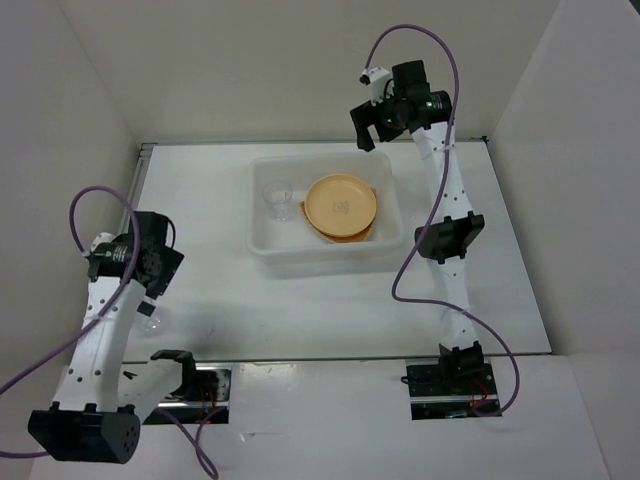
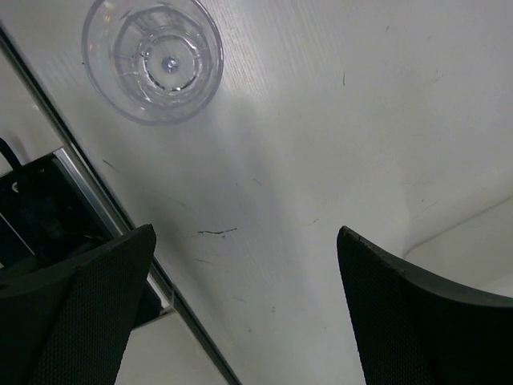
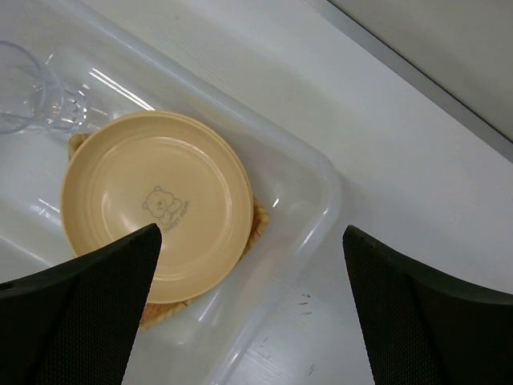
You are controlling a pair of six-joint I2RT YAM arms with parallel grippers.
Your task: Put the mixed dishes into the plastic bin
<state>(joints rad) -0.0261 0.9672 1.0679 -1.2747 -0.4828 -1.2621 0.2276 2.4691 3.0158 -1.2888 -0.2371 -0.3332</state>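
Observation:
The plastic bin stands at the table's middle. In it a tan-yellow plate with a bear print lies on the woven basket dish, and a clear cup stands to their left. Only one plate shows. A second clear cup stands on the table near the left front edge. My left gripper is open and empty well above the table, apart from that cup. My right gripper is open and empty, high over the bin's far right corner, with the plate, basket and cup below it.
White walls close in the table on the left, back and right. A dark metal rail runs along the table's near edge beside the left cup. The arm bases sit at the front.

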